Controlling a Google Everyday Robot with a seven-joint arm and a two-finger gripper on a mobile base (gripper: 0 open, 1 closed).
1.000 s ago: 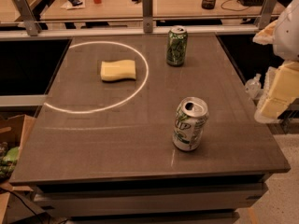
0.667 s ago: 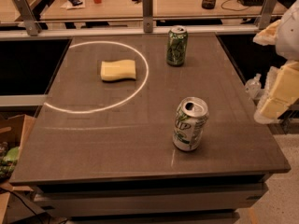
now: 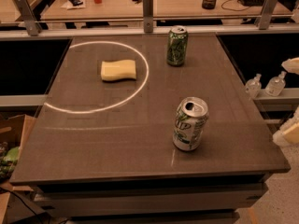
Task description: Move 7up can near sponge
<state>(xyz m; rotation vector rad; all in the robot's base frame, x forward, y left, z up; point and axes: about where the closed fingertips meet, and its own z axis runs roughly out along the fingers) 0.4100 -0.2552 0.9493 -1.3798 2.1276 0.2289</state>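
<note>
The 7up can (image 3: 190, 124), silver-white with green logo and an opened top, stands upright at the front right of the dark table (image 3: 93, 143). The pale yellow sponge (image 3: 118, 70) lies flat at the back left, inside a white circle drawn on the table. The can and the sponge are far apart. Only pale parts of my gripper (image 3: 289, 133) show at the right edge of the view, off the table and to the right of the 7up can, touching nothing.
A darker all-green can (image 3: 177, 45) stands at the back of the table, right of the sponge. Two small clear bottles (image 3: 266, 85) sit on a ledge at the right. A cardboard box (image 3: 9, 143) is at the left. A metal rail and desks run behind.
The arm's pale parts have drawn back to the right and lower, so less of them shows now. The cans and the sponge have not moved.
</note>
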